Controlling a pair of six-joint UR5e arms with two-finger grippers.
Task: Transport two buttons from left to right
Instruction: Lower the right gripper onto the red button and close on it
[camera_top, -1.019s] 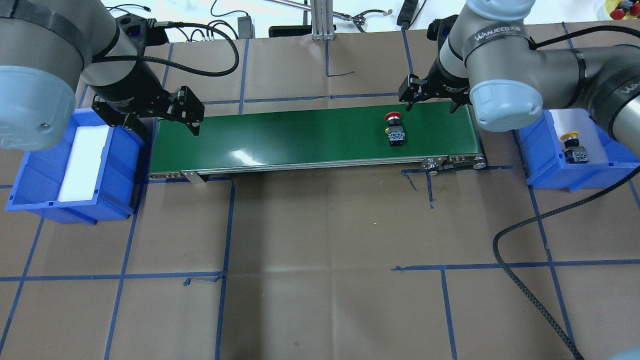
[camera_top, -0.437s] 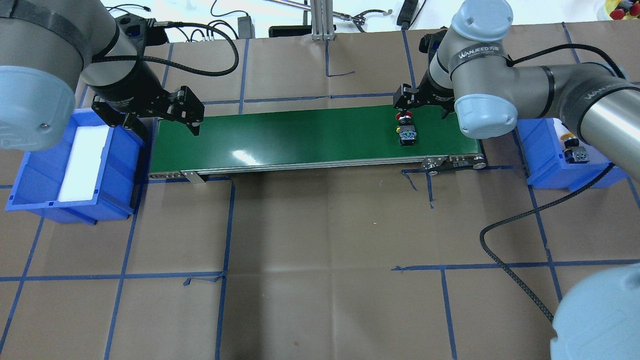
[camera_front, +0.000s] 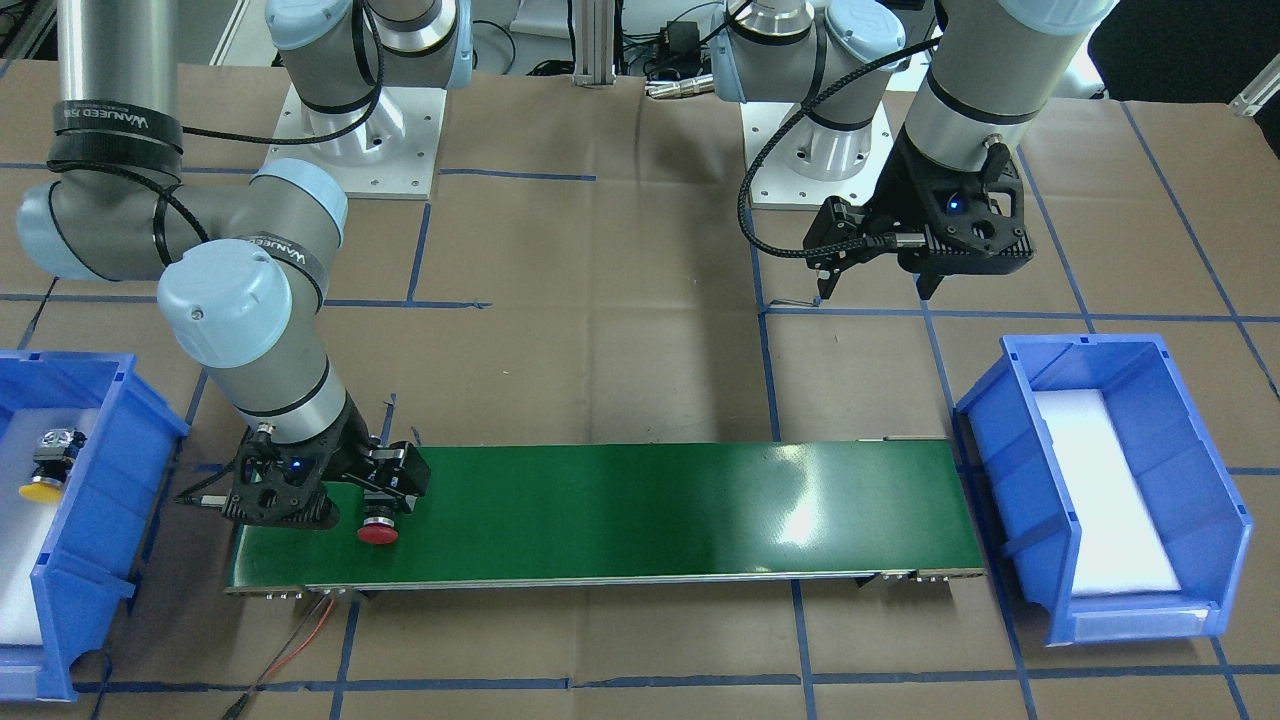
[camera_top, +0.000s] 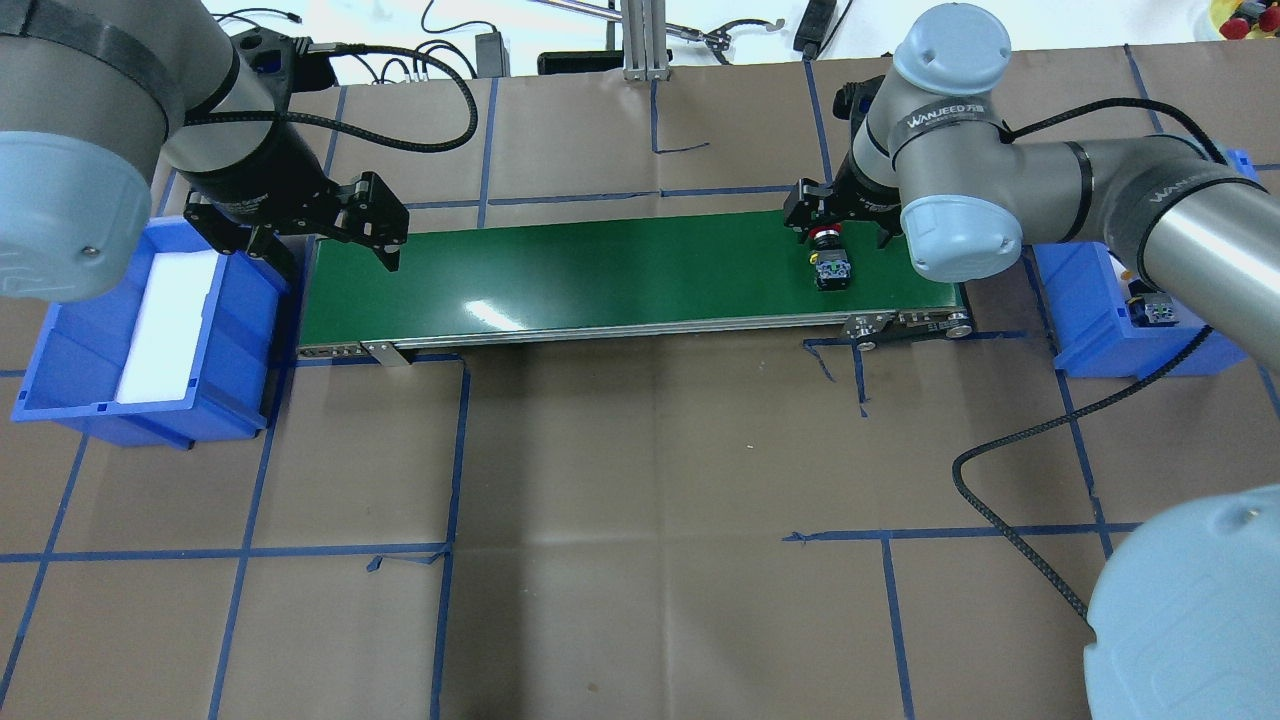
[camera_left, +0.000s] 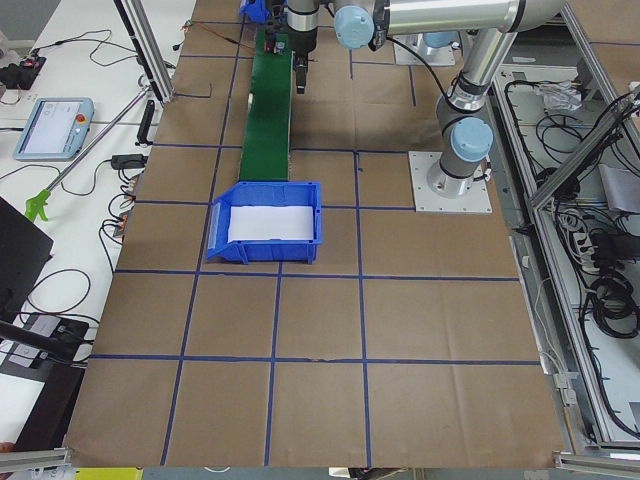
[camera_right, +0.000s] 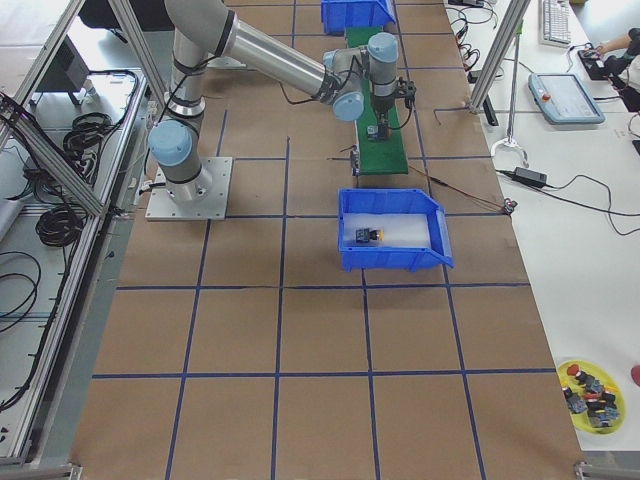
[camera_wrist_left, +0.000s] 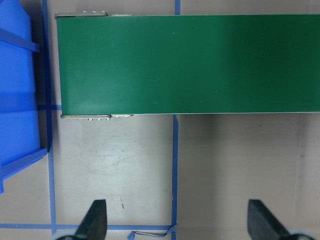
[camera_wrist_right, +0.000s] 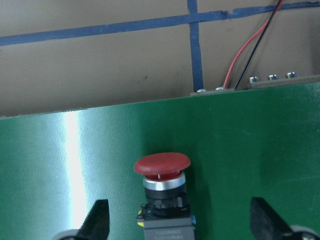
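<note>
One red button (camera_top: 830, 262), seemingly near belt (camera_top: 600, 270) end.

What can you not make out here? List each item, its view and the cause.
Yellow button: overhead view, cap hidden behind the right arm.
Red button: right wrist view, body cut off by the bottom edge.
Red button, exterior left view: too small to make out.

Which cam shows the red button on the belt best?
Right wrist-mounted: the red button close up, cap and upper body sharp. Front-facing shows mostly its cap; overhead, small; side views, a speck; left wrist, nothing.
</note>
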